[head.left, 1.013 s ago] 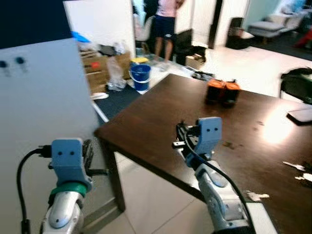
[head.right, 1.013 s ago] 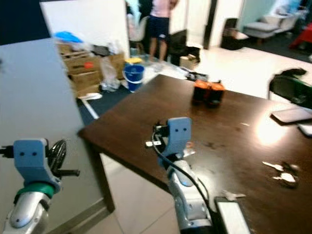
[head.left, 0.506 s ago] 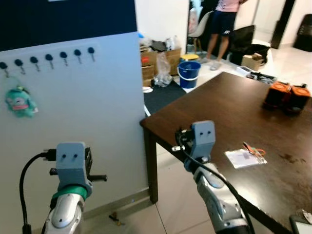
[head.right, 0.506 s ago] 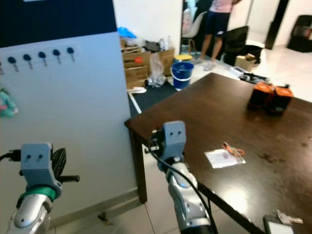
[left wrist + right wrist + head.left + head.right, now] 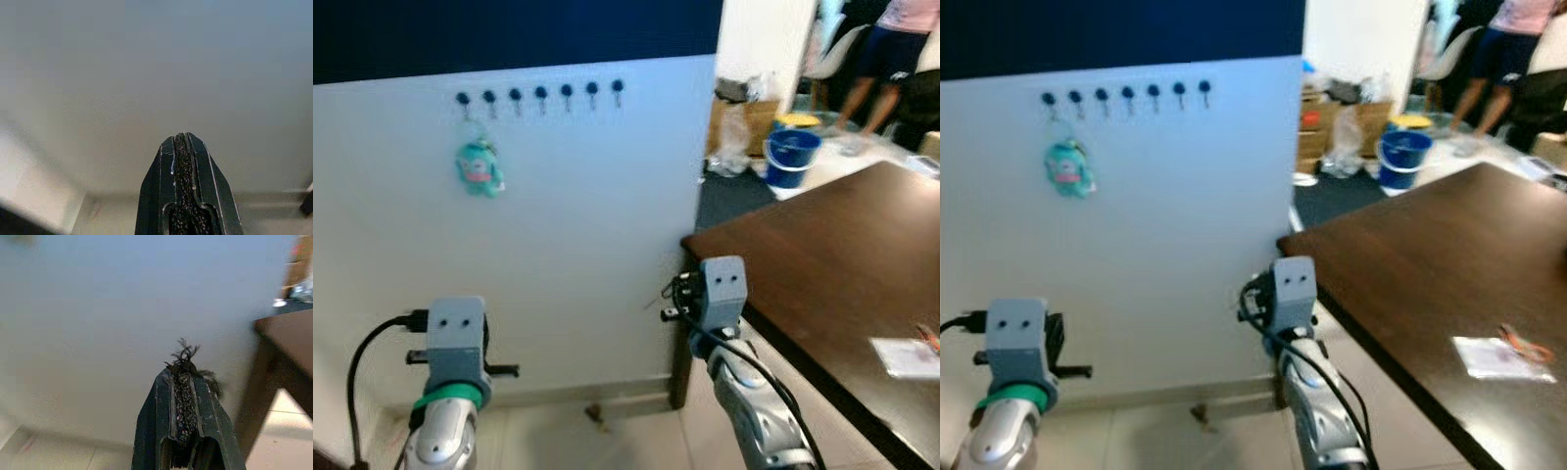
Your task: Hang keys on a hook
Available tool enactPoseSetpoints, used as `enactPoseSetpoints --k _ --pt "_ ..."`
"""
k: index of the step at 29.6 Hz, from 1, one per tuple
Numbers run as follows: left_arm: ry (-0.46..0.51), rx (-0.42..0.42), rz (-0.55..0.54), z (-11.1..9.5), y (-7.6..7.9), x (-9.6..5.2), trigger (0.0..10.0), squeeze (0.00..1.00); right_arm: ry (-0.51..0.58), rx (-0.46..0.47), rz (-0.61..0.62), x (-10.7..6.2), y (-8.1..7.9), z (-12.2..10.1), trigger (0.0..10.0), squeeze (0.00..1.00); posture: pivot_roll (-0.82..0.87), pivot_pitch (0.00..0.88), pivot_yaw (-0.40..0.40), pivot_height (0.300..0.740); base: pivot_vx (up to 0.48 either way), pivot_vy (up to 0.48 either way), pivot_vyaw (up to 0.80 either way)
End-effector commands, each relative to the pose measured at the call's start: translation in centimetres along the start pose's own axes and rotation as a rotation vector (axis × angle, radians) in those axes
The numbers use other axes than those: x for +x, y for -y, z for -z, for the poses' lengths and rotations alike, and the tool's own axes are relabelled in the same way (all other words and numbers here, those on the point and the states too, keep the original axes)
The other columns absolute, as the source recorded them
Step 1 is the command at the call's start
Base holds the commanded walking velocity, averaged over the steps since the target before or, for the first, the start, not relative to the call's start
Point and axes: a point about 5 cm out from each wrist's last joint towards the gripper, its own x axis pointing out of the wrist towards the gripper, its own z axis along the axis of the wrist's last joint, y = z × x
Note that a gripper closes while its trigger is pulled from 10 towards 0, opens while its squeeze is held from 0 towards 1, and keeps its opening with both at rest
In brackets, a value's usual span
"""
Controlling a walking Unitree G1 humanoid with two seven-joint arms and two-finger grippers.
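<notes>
A white board [image 5: 568, 245] stands close ahead with a row of several dark hooks [image 5: 540, 93] near its top. A teal plush key charm [image 5: 480, 168] hangs from a hook at the row's left end. My right gripper [image 5: 674, 299] is held low, before the board's right end and well below the hooks. It is shut, and a black frayed cord [image 5: 185, 355] sticks out past its fingertips [image 5: 168, 382]; no keys can be made out. My left gripper [image 5: 499, 370] is low at the left, facing the board, shut [image 5: 181, 139] with nothing in it.
A dark wooden table [image 5: 822, 255] stands at the right, its corner touching the board's edge, with a white card [image 5: 901, 354] on it. Behind are a blue bucket [image 5: 791, 157], boxes and a standing person [image 5: 891, 49]. A small object [image 5: 595, 416] lies on the floor at the board's foot.
The camera has swung left from the table to the white board, so the hooks and the teal charm now sit ahead. Both grippers keep the same pose and stay shut.
</notes>
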Motion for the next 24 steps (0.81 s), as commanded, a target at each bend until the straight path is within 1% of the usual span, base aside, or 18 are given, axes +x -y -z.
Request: enactPoseSetpoints --k 1,2,6,10,13,14,17,19,24 --pt "0.009 0.016 -0.009 -0.1 -0.3 0.1 10.0 0.00 0.029 -0.005 -0.013 -0.1 -0.3 -0.4 10.0 0.00 -0.16 0.034 0.129 0.740 0.000 0.000 0.80" --pt "0.023 0.005 -0.011 -0.5 -0.3 0.1 10.0 0.00 0.041 0.001 -0.014 0.1 -0.2 -0.8 10.0 0.00 -0.16 0.033 0.124 0.740 0.000 0.000 0.80" --pt "0.039 -0.007 -0.018 -0.9 -0.4 0.2 10.0 0.00 0.054 0.003 -0.019 0.3 -0.3 -1.2 10.0 0.00 -0.16 0.031 0.124 0.740 0.000 0.000 0.80" --pt "0.052 -0.003 0.014 -1.1 0.1 0.3 10.0 0.00 0.089 0.039 -0.026 0.7 -0.7 -1.9 10.0 0.00 -0.15 0.028 0.133 0.740 0.000 0.000 0.64" --pt "0.070 -0.014 0.026 -1.5 0.2 0.4 10.0 0.00 0.107 0.071 -0.042 0.9 -1.0 -2.5 10.0 0.00 -0.15 0.028 0.133 0.740 0.000 0.000 0.00" --pt "0.077 -0.025 0.021 -1.7 0.2 0.4 10.0 0.00 0.118 0.073 -0.057 1.0 -1.2 -2.8 10.0 0.00 -0.14 0.024 0.118 0.740 0.000 0.000 0.00" --pt "0.087 -0.031 0.014 -1.9 0.2 0.4 10.0 0.00 0.125 0.071 -0.068 1.1 -1.3 -2.9 10.0 0.00 -0.14 0.023 0.114 0.740 0.000 0.000 0.00" --pt "0.098 -0.049 -0.001 -2.0 0.0 0.3 10.0 0.00 0.125 0.072 -0.084 1.2 -1.3 -2.9 10.0 0.00 -0.13 0.022 0.102 0.740 0.261 0.000 0.00" --pt "0.101 -0.060 -0.004 -2.1 -0.1 0.2 10.0 0.00 0.127 0.084 -0.090 1.3 -1.4 -2.9 10.0 0.00 -0.13 0.022 0.102 0.740 0.305 0.000 0.00"
